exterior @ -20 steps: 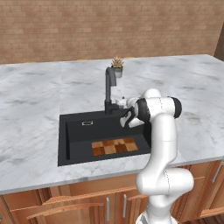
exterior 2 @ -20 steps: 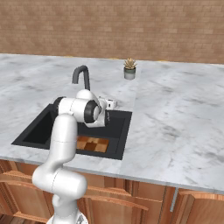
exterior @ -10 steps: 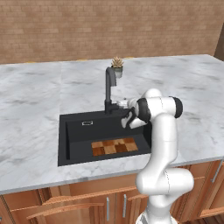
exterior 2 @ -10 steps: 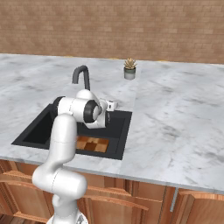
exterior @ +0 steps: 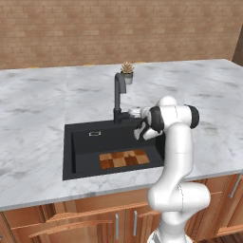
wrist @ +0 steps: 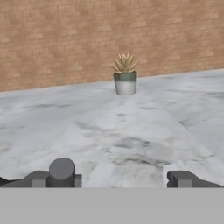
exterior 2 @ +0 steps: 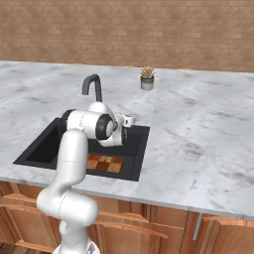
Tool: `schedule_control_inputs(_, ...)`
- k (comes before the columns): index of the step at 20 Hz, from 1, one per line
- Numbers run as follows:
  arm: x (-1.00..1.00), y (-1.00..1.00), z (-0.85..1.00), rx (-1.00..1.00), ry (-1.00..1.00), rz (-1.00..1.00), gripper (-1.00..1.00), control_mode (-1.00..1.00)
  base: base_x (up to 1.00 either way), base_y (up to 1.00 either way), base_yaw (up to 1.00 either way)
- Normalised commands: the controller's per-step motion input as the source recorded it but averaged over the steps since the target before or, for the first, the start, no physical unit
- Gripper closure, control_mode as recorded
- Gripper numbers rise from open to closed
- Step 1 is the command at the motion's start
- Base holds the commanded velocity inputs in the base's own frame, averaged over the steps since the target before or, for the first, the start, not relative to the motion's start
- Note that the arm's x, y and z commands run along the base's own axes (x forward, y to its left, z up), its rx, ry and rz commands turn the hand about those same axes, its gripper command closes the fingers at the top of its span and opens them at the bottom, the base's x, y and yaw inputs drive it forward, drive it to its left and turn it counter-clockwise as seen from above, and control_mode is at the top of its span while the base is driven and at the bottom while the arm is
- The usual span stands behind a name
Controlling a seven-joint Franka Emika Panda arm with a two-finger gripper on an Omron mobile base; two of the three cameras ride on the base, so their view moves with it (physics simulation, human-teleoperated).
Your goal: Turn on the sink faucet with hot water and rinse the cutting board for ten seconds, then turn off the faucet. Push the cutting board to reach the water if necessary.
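Left base view shows almost no change over the last second: the arm holds nearly the same pose, bent over the right end of the sink (exterior: 80, 147), with the pincer (exterior: 135, 113) reaching toward the foot of the faucet (exterior: 118, 97). If anything, the hand has shifted a touch to the right, away from the faucet's foot; the shift is too slight to be sure. The pincer stays wide open and holds nothing; in the hand view its two dark fingertips (wrist: 181, 178) stand far apart at the bottom, with a round grey knob-like part, probably the faucet's lever or base, just beside the left one. Ahead of the hand lie the grey marble worktop (wrist: 131, 140) and the small potted plant (wrist: 125, 75) near the brick wall. No water runs from the spout, so the faucet looks to be still off, and the first step, turning it on hot, seems only in approach. The cutting board (exterior: 124, 158) lies flat on the floor of the basin, toward its front and right, under where the spout hangs, unmoved from the earlier pictures. It should need no push to reach the stream once water flows.
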Motion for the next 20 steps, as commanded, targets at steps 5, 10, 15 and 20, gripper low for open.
schedule_control_inputs(5,-0.06,-0.55,0.0,0.01,0.0,0.0,-1.0,-1.0,0.0,0.0,0.0)
schedule_control_inputs(10,-0.04,-0.43,0.0,0.0,0.0,0.0,-1.0,-1.0,0.0,0.0,0.0)
schedule_control_inputs(15,0.0,-0.22,0.0,0.0,0.0,0.0,-1.0,-1.0,0.0,0.0,0.0)
schedule_control_inputs(20,0.0,-0.17,0.0,0.0,0.0,0.0,-1.0,-1.0,0.0,0.0,0.0)
